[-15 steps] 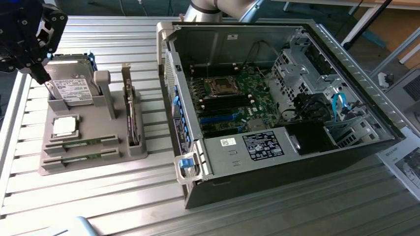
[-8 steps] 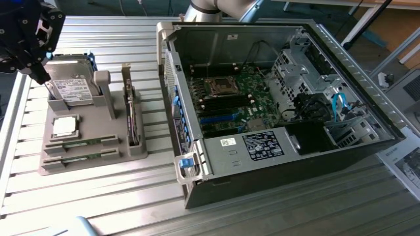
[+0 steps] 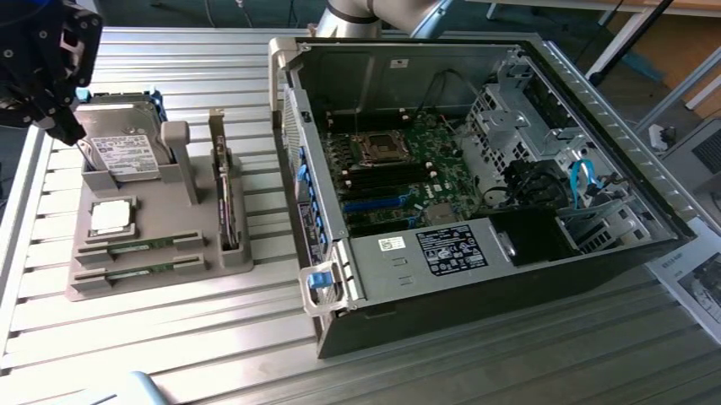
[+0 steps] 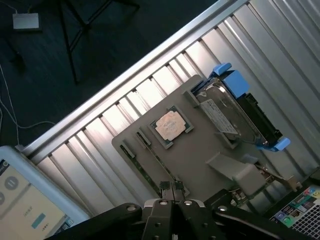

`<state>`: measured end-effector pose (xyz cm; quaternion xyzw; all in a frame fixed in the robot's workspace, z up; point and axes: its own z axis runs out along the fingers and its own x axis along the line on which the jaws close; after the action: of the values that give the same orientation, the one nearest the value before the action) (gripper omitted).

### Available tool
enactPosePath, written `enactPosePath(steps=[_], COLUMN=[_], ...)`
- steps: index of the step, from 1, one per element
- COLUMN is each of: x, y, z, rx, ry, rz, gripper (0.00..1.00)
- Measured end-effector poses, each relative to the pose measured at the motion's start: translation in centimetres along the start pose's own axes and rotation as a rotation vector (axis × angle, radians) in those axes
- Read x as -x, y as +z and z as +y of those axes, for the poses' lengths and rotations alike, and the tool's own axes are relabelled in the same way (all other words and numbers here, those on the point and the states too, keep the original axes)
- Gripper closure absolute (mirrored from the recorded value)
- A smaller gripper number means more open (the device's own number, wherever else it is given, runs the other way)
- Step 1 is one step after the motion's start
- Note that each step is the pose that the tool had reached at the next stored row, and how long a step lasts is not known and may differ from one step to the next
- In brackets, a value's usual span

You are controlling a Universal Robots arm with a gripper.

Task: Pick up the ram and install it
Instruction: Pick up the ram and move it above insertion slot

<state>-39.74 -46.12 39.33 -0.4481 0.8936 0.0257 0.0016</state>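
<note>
Gripper (image 3: 70,131) (image 4: 172,189) position: above the grey plastic holder (image 3: 169,215) (image 4: 200,155) on the slatted aluminium table (image 3: 169,354), black jaws pressed together with nothing between them. Two long, narrow green ram sticks (image 3: 141,246) (image 4: 156,161) sit in parallel slots along one edge of the holder, just beside the square silver processor chip (image 3: 111,217) (image 4: 170,125). In the wrist view the fingertips hang over one end of a stick. The open black computer case (image 3: 360,67) stands at the exterior view's right, apart from the holder.
</note>
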Motion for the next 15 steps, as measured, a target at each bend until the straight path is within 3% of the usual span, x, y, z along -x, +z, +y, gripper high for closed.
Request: enactPosePath(steps=[15], x=[0.0], y=[0.0], z=[0.0], rx=[0.0052], ry=[-0.201], rz=[0.009], gripper=[0.89])
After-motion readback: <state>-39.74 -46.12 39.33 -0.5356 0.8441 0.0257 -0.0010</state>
